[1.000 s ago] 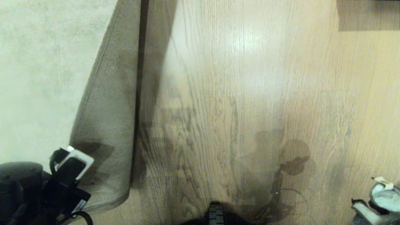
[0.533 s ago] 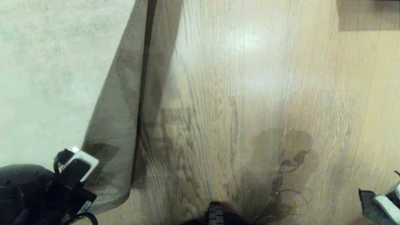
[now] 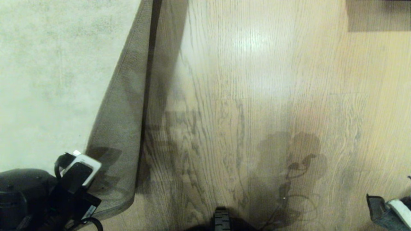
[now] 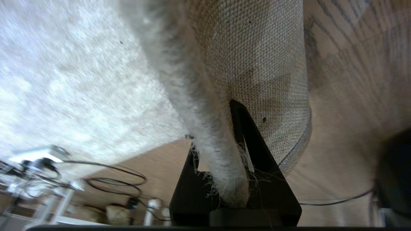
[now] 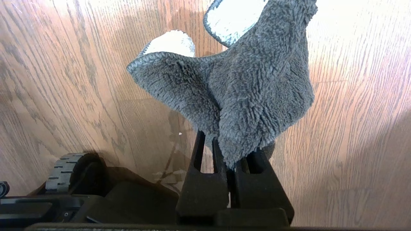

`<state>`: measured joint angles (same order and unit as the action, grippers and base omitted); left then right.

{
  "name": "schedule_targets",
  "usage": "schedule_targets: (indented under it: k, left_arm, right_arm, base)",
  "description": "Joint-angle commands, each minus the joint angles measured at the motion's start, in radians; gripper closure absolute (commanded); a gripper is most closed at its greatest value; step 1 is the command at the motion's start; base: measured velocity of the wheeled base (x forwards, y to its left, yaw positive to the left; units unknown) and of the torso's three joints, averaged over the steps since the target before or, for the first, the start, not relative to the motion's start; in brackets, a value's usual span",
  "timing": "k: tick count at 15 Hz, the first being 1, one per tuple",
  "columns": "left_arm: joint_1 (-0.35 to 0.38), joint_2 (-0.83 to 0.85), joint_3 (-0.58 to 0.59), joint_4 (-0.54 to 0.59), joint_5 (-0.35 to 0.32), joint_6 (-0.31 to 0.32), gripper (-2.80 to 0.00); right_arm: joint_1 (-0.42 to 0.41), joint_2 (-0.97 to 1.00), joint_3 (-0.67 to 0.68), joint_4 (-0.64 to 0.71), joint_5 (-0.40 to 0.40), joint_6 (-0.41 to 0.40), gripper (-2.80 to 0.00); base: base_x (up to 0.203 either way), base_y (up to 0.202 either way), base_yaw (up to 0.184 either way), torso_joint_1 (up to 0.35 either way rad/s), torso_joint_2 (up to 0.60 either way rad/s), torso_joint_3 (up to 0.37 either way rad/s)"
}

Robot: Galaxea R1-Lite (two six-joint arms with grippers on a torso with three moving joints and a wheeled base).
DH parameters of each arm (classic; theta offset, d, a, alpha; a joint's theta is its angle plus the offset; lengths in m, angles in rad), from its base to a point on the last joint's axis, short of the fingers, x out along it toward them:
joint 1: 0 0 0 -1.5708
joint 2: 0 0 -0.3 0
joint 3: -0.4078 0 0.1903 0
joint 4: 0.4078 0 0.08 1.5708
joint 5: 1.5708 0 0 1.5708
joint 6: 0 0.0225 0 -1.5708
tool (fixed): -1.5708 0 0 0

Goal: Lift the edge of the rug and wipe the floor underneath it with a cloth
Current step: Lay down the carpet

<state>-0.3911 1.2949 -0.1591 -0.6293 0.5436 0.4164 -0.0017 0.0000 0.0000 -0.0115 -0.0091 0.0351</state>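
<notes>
The floor [image 3: 257, 80], pale wood-grain plank with a slight sheen, fills most of the head view; its surface looks hard and slick, so a cloth should glide on it. On the robot's left lies the rug [image 3: 48, 70], large and probably heavy as a whole, yet limp enough to fold: the rug edge [image 3: 123, 128] is raised and turned over so that its tan woven backing faces up, with a dark shadowed gap beneath it. The left hand [image 4: 236, 179], low at the left of the head view, is clamped on the near corner, pile on one side and backing on the other; the bound border there looks the firmest place to grip. The cloth [image 5: 244, 86], a small dark grey terry rag with paler patches, is soft, light and floppy; the right hand [image 5: 229, 160], at the right rim of the head view, pinches it by a bunched fold above bare floor, well apart from the rug. No readable writing or brand shows anywhere.
</notes>
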Motion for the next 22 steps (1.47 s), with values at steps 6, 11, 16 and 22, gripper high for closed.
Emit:
schedule_targets:
  k: [6,11,16,22]
  left_arm:
    - [-0.026,0.018,0.056,-0.001,-0.016,-0.088,0.0]
    - [-0.063,0.022,0.056,-0.009,-0.017,-0.141,-2.8]
    - [-0.11,0.027,0.049,-0.109,-0.018,-0.186,-2.8]
    - [-0.113,0.026,0.105,-0.432,-0.017,-0.27,-2.8]
  right_arm:
    - [0.0,0.002,0.0,-0.001,0.0,0.0,0.0]
    - [0.0,0.002,0.0,-0.001,0.0,0.0,0.0]
    - [0.0,0.002,0.0,-0.001,0.0,0.0,0.0]
    - [0.0,0.002,0.0,-0.001,0.0,0.0,0.0]
  base:
    - [0.0,0.0,0.0,0.0,0.0,0.0]
    - [0.0,0.0,0.0,0.0,0.0,0.0]
    - [0.0,0.0,0.0,0.0,0.0,0.0]
    - [0.0,0.0,0.0,0.0,0.0,0.0]
